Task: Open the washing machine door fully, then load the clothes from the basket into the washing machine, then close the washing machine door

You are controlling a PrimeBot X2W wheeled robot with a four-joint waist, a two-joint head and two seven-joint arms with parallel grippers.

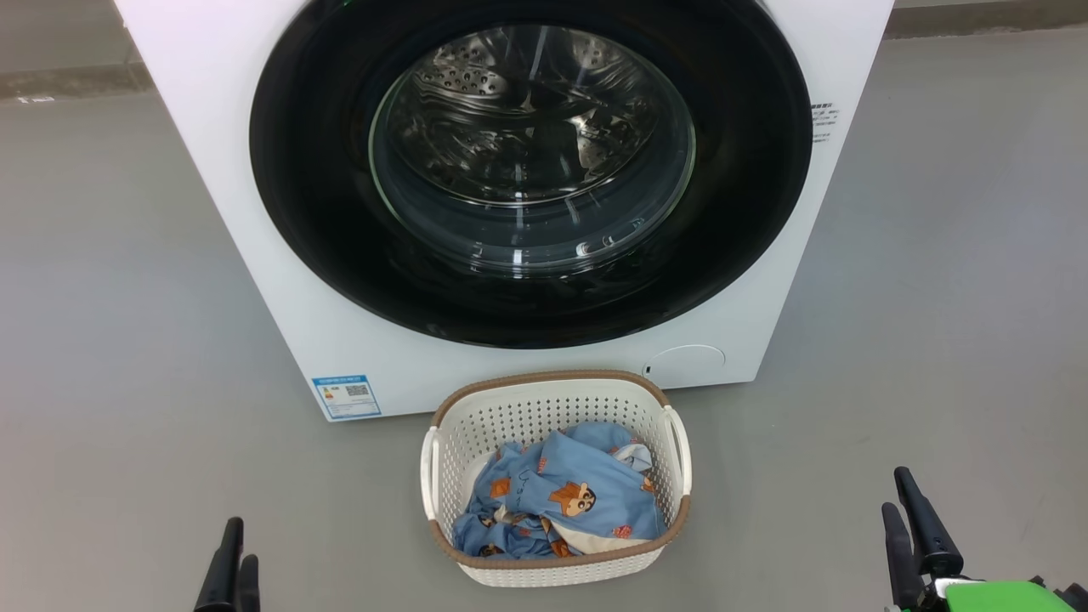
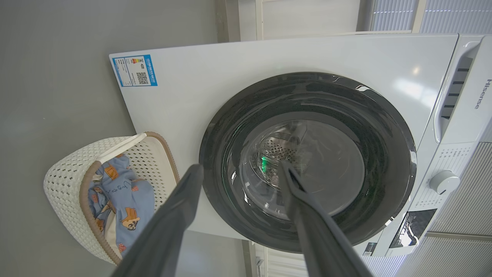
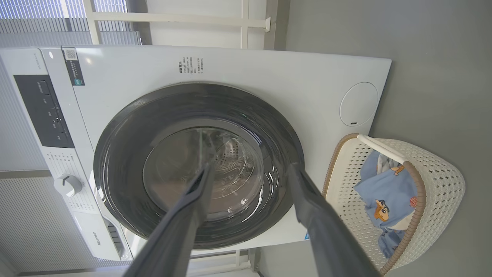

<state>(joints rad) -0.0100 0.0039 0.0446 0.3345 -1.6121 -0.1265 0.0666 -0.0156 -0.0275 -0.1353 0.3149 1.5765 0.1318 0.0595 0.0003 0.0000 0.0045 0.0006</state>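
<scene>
- L gripper (image 1: 236,569): low at the left of the head view, jaws wide apart, nothing in them.
- R gripper (image 1: 894,490): low at the right, also spread wide and empty. Both are well back from the work.
- Risk 1: the washing machine door (image 1: 531,170) is shut flush and I can't pick out a handle or recess in any view. Its rim is glossy, so fingers prob. skid off w/o a proper catch.
- Risk 2: the basket (image 1: 544,412) sits on the floor (image 1: 127,340) just in front of the washing machine (image 1: 357,348), under the door's lower edge. Can't tell the clearance; the swinging door may clip the rim or nudge the basket.
- Risk 3: a half-open door narrows the way in, so an arm w/ cloth could knock it.
- Risk 4: the basket looks light. Pulling cloth up may drag or tip it, esp. if fabric snags on the perforations.
- Risk 5: the clothes (image 1: 561,497) are one crumpled heap. A pinch may take only part, leaving a tail to trail and get trapped when the door shuts.
- Look, door: big round, wide black shiny rim, bulging clear glass centre; steel drum w/ holes visible through it.
- Look, clothes: soft light-blue fabric w/ orange-brown cartoon figures, some white bits, bunched toward the near end of the basket.
- Look, basket: cream perforated plastic, brown woven-look rim, side handles.
- Look, machine: white box; blue sticker (image 1: 346,396) low on its front, left of the basket.
</scene>
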